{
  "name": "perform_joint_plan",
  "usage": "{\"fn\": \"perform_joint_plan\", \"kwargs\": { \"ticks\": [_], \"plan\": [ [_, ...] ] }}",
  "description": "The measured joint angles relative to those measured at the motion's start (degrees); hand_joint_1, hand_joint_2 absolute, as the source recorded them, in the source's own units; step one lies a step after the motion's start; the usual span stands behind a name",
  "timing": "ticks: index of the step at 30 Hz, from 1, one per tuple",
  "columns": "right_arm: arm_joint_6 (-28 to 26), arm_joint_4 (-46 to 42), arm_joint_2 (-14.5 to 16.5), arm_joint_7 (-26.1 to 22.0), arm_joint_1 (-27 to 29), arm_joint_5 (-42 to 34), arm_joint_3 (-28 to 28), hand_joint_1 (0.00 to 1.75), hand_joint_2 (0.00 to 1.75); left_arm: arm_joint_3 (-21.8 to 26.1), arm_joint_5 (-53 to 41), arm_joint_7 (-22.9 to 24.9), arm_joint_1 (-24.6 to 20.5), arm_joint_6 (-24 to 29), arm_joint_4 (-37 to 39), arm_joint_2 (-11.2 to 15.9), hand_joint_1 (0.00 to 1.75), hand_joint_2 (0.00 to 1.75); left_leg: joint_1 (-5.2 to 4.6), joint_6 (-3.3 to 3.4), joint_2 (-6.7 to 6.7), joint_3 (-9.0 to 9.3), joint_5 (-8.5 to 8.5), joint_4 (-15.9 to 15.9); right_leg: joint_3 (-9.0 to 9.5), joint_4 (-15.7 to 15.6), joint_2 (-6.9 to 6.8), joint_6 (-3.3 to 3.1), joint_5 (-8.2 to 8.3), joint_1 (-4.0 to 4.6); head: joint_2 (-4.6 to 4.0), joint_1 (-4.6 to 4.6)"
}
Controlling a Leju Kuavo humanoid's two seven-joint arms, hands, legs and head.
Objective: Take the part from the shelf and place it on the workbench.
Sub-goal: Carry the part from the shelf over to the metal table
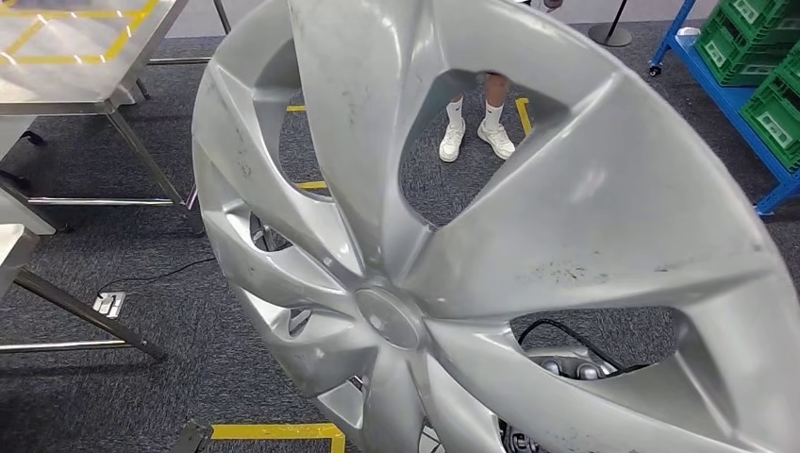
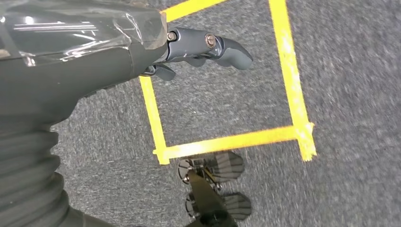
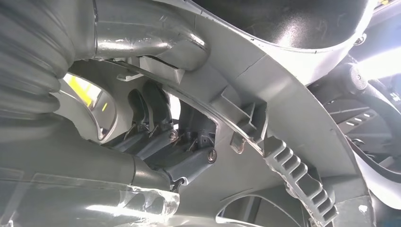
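Note:
The part is a big silver wheel cover (image 1: 528, 217), held up tilted and close to my head camera so that it hides most of the floor. In the right wrist view my right hand (image 3: 184, 142) grips its rim from behind, with dark fingers (image 3: 151, 109) hooked through an opening of the cover's ribbed back side (image 3: 293, 142). My left hand (image 2: 203, 47) hangs over the grey carpet, holding nothing, its fingers loosely apart. A steel workbench (image 1: 66, 94) with yellow tape on its top stands at the far left.
A blue shelf (image 1: 726, 104) with green crates (image 1: 764, 57) stands at the far right. A person in white shoes (image 1: 476, 137) stands ahead, seen through a gap in the cover. Yellow tape lines (image 2: 227, 142) mark the carpet. A floor socket (image 1: 108, 304) with a cable lies left.

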Motion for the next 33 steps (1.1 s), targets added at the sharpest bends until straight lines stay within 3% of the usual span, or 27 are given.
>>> {"fn": "perform_joint_plan", "kwargs": {
  "ticks": [2, 5, 6, 7, 8, 10, 11, 13, 15, 17, 19, 20, 21, 22, 23, 25, 27, 28, 31, 33],
  "plan": [
    [0.00, -0.01, 0.01, 0.01, -0.05, -0.01, -0.02, 1.24, 1.75, 0.00, 0.00, -0.01, -0.01, 0.00, -0.08, -0.04, 0.00, 1.75, 0.37, 0.39, -0.96, 0.99, 0.73, -1.12, -0.68, 1.96, 1.14, 0.28, -1.00, -0.05, 0.00, 0.12],
    [0.00, 0.01, -0.09, 0.05, 0.03, -0.05, -0.08, 1.24, 1.75, -0.01, 0.00, 0.00, -0.22, -0.01, -0.22, -0.24, 0.00, 1.75, 0.61, 0.71, -2.51, 1.34, 1.22, -1.53, -5.78, 12.27, 3.62, 0.40, -4.94, -0.59, 0.00, 0.29],
    [0.00, 0.01, -0.14, 0.13, 0.10, -0.05, -0.08, 1.24, 1.75, -0.02, 0.00, 0.00, -0.21, -0.01, -0.24, -0.32, 0.00, 1.75, 0.65, 0.70, -3.09, 1.33, 1.21, -1.51, -7.21, 14.88, 3.79, 0.70, -5.58, -0.82, 0.00, 0.29],
    [0.01, 0.01, -0.18, 0.21, 0.15, -0.06, -0.08, 1.24, 1.75, -0.02, 0.00, 0.00, -0.20, -0.02, -0.24, -0.38, 0.00, 1.75, 0.73, 0.64, -3.68, 1.33, 1.18, -1.47, -7.72, 15.57, 3.86, 1.20, -5.41, -1.07, 0.00, 0.28],
    [0.01, 0.01, -0.21, 0.27, 0.19, -0.08, -0.09, 1.24, 1.75, -0.02, 0.00, 0.00, -0.20, -0.02, -0.24, -0.44, 0.00, 1.75, 0.86, 0.51, -4.26, 1.35, 1.13, -1.39, -7.10, 13.95, 3.93, 1.85, -4.40, -1.34, 0.00, 0.28],
    [0.03, -0.01, -0.24, 0.34, 0.21, -0.10, -0.11, 1.24, 1.75, -0.02, 0.00, 0.00, -0.21, -0.03, -0.24, -0.53, 0.00, 1.75, 1.13, -0.03, -5.35, 1.24, 0.82, -0.91, -3.66, 6.41, 4.72, 3.13, -1.41, -1.98, 0.00, 0.33],
    [0.03, -0.02, -0.22, 0.37, 0.22, -0.10, -0.11, 1.24, 1.75, -0.02, -0.01, 0.00, -0.21, -0.03, -0.24, -0.57, 0.00, 1.75, 1.17, -0.45, -5.81, 1.06, 0.55, -0.50, -2.08, 3.16, 5.22, 3.26, -0.29, -2.14, 0.00, 0.35],
    [0.03, -0.03, -0.21, 0.45, 0.28, -0.09, -0.12, 1.24, 1.75, -0.02, -0.05, 0.00, -0.16, -0.03, -0.24, -0.62, 0.00, 1.75, 1.27, -1.26, -6.44, 0.60, 0.16, 0.06, -0.70, 0.38, 5.79, 2.56, 0.50, -2.02, 0.00, 0.38],
    [0.03, -0.04, -0.21, 0.51, 0.32, -0.09, -0.14, 1.24, 1.75, -0.03, -0.12, 0.02, -0.01, -0.03, -0.24, -0.63, 0.00, 1.75, 1.54, -1.91, -6.58, 0.43, 0.03, 0.10, -0.62, 0.30, 5.27, 1.49, 0.65, -1.79, 0.00, 0.37],
    [0.04, -0.09, -0.17, 0.53, 0.32, -0.09, -0.14, 1.24, 1.75, -0.05, -0.19, 0.04, 0.03, -0.03, -0.24, -0.61, 0.00, 1.75, 1.62, -2.49, -4.88, -0.48, -1.18, 1.90, -0.48, 0.09, 4.75, 0.78, 0.72, -1.94, 0.00, 0.23],
    [0.04, -0.14, -0.15, 0.53, 0.37, -0.09, -0.14, 1.24, 1.75, -0.06, -0.24, 0.04, -0.09, -0.03, -0.24, -0.56, 0.00, 1.75, 1.68, -2.90, -2.75, -3.46, -4.28, 7.95, -0.40, 0.05, 4.17, 0.32, 0.59, -1.87, 0.00, 0.05],
    [0.03, -0.14, -0.15, 0.53, 0.43, -0.09, -0.14, 1.24, 1.75, -0.07, -0.26, 0.04, -0.12, -0.04, -0.24, -0.56, 0.00, 1.75, 1.77, -3.05, -2.33, -5.42, -5.85, 11.81, -0.39, 0.06, 3.80, 0.18, 0.50, -1.75, 0.00, 0.03],
    [0.03, -0.14, -0.15, 0.53, 0.50, -0.08, -0.14, 1.24, 1.75, -0.08, -0.28, 0.04, -0.12, -0.05, -0.24, -0.57, 0.00, 1.75, 1.84, -3.12, -2.18, -7.00, -6.73, 14.78, -0.39, 0.07, 3.44, 0.10, 0.43, -1.64, 0.00, 0.03],
    [0.03, -0.14, -0.15, 0.53, 0.57, -0.07, -0.14, 1.24, 1.75, -0.08, -0.30, 0.05, -0.09, -0.06, -0.24, -0.61, 0.00, 1.75, 1.88, -3.14, -2.09, -7.73, -6.57, 15.90, -0.37, 0.08, 3.08, 0.03, 0.37, -1.56, 0.00, 0.03],
    [0.02, -0.14, -0.15, 0.53, 0.63, -0.07, -0.13, 1.24, 1.75, -0.09, -0.31, 0.05, -0.07, -0.07, -0.24, -0.61, 0.00, 1.75, 1.90, -3.08, -1.96, -7.34, -5.38, 14.75, -0.31, 0.09, 2.71, -0.01, 0.31, -1.50, 0.00, 0.03],
    [0.02, -0.15, -0.15, 0.53, 0.66, -0.07, -0.13, 1.24, 1.75, -0.09, -0.31, 0.05, -0.10, -0.06, -0.24, -0.56, 0.00, 1.75, 1.76, -2.71, -0.74, -3.89, -1.63, 7.48, -0.08, 0.07, 2.09, 0.05, 0.18, -1.41, 0.00, 0.03],
    [-0.01, -0.16, -0.14, 0.53, 0.65, -0.06, -0.14, 1.24, 1.75, -0.09, -0.32, 0.06, -0.30, -0.06, -0.25, -0.49, 0.00, 1.75, 1.19, -2.11, 0.81, -1.05, 0.22, 1.67, 0.07, 0.08, 1.54, 0.37, -0.01, -1.16, 0.00, 0.05],
    [-0.03, -0.16, -0.13, 0.54, 0.67, -0.05, -0.13, 1.24, 1.75, -0.08, -0.34, 0.07, -0.40, -0.05, -0.25, -0.46, 0.00, 1.75, 0.90, -1.81, 1.13, -0.61, 0.22, 0.64, 0.15, 0.04, 1.23, 0.58, -0.10, -1.09, 0.00, 0.07],
    [-0.08, -0.22, -0.12, 0.55, 0.69, -0.04, -0.11, 1.24, 1.75, -0.05, -0.42, 0.06, -0.47, 0.00, -0.26, -0.35, 0.00, 1.75, 0.70, -0.85, -0.16, 0.02, 0.41, -0.13, 0.42, -0.02, 0.41, 1.39, -0.47, -1.11, 0.00, 0.09],
    [-0.09, -0.35, -0.16, 0.52, 0.69, -0.08, -0.17, 1.24, 1.75, -0.03, -0.52, 0.06, -0.55, 0.02, -0.30, -0.38, 0.00, 1.75, 1.01, -0.25, -1.08, 0.85, 0.98, -0.98, -0.92, 3.22, 1.52, 1.43, -2.10, -1.16, 0.00, 0.24]
  ]
}}
